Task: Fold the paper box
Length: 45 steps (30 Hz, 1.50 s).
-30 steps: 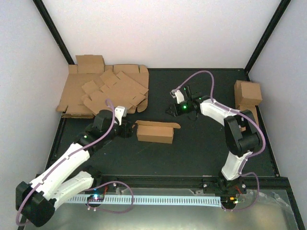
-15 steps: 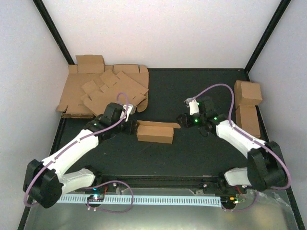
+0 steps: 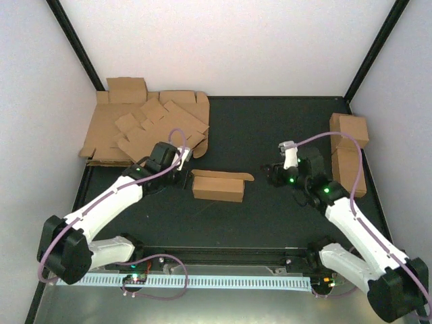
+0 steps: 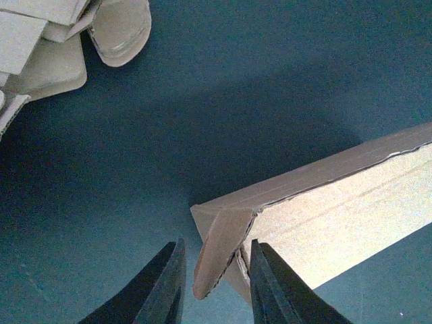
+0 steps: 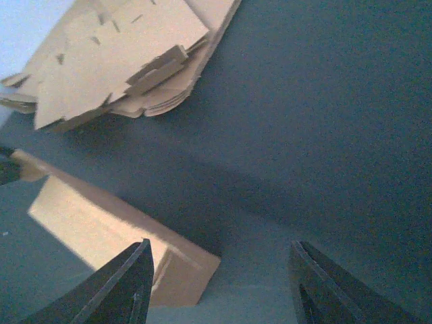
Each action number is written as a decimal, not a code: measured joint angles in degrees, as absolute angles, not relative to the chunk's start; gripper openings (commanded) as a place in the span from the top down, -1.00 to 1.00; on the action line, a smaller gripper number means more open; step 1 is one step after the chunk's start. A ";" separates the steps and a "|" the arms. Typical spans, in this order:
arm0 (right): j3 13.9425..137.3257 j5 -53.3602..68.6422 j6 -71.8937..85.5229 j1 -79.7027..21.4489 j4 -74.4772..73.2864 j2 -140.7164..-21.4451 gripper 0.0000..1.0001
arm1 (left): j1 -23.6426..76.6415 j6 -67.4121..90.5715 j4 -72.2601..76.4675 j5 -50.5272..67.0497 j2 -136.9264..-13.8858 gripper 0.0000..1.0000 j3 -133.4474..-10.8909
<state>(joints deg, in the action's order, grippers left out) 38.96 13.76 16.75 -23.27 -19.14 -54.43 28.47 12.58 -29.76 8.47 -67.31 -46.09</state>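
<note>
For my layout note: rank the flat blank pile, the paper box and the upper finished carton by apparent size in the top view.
1. flat blank pile, clearly largest
2. paper box
3. upper finished carton, only slightly smaller

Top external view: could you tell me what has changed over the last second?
The left gripper advanced to the left end of the paper box, jaws now straddling its end flap. The right gripper swung rightward and nearer. Box, flat blanks and finished cartons stayed put.

The paper box [image 3: 217, 186] sits left of centre on the dark worktop [image 3: 283, 135]. It is a long, low carton of plain brown corrugated card, resting flat. At its left end a creased end flap [image 4: 219, 253] juts outward, untucked.
</note>
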 measured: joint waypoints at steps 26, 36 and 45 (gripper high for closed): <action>29.71 7.79 36.88 -52.62 10.26 -65.80 0.97 | 28.97 18.92 -35.68 11.27 -67.55 0.89 -47.88; 35.29 -1.45 40.71 -53.30 15.75 -77.52 0.97 | 28.97 20.12 -37.26 12.34 -69.19 0.91 -50.28; 37.87 -4.62 40.64 -53.34 14.74 -79.07 0.97 | 28.99 18.79 -37.74 14.26 -70.78 0.91 -50.39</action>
